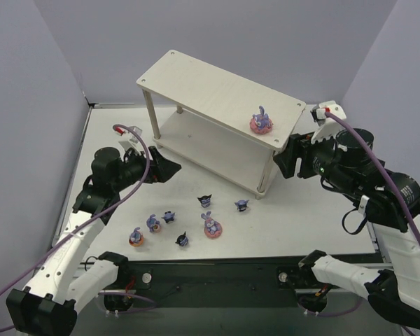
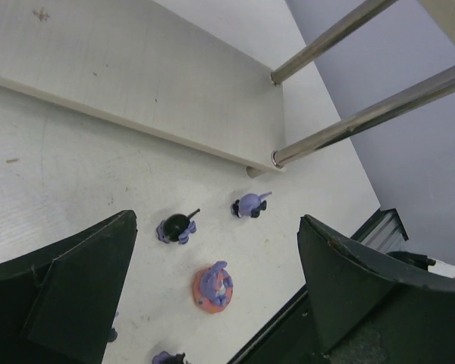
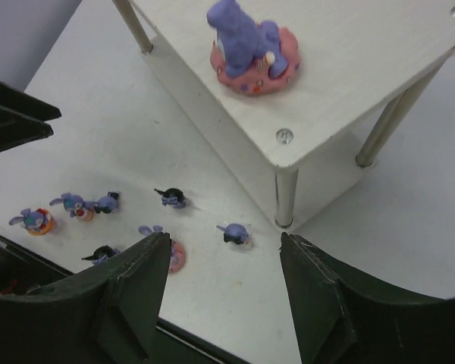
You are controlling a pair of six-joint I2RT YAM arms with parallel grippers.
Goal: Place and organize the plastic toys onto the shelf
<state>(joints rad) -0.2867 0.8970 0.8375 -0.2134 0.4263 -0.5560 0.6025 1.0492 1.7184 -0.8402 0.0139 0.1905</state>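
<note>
Plastic toys (image 1: 212,225) are mostly lying on the table (image 1: 301,217), one rabbit (image 1: 260,122) sitting atop the shelf (image 1: 196,84). My left gripper (image 1: 169,168) and right gripper (image 1: 285,159) are hanging spread and empty, so I'm likely reaching down for another.

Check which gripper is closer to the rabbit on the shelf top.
Right. Right gripper is just off the shelf corner beside the rabbit; left gripper is near the shelf's opposite end.
</note>
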